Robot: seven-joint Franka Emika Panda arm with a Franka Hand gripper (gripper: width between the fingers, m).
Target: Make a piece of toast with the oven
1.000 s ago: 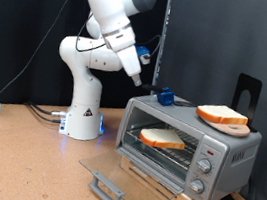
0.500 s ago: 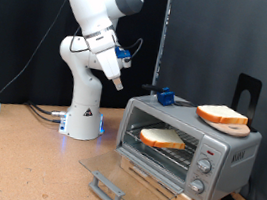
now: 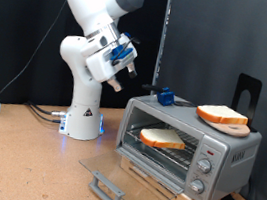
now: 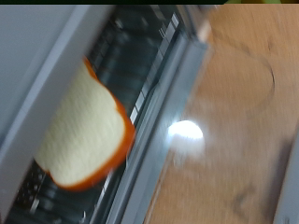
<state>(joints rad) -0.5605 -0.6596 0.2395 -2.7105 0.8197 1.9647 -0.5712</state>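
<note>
In the exterior view the gripper [image 3: 128, 67] hangs in the air at ten o'clock from the oven [image 3: 187, 147] — its fingers are spread wide. The piece of toast [image 3: 161, 138] lies on the wire rack [image 3: 163, 149], the glass door [image 3: 122, 176] folded down; a second slice [image 3: 221, 115] sits on top. The wrist view shows the toast [image 4: 82, 131] on the rack — no fingers visible.

The oven [image 3: 189, 149] has a brushed silver metal shell with a dull sheen. Its dropped door [image 3: 120, 174] is clear, glossy glass with a matt grey bar handle [image 3: 107, 189]. Inside the oven, the piece of toast [image 3: 163, 139] looks soft and matt on a thin wire rack [image 3: 171, 152]. The table [image 3: 23, 164] under the oven is smooth, matt brown wood.
</note>
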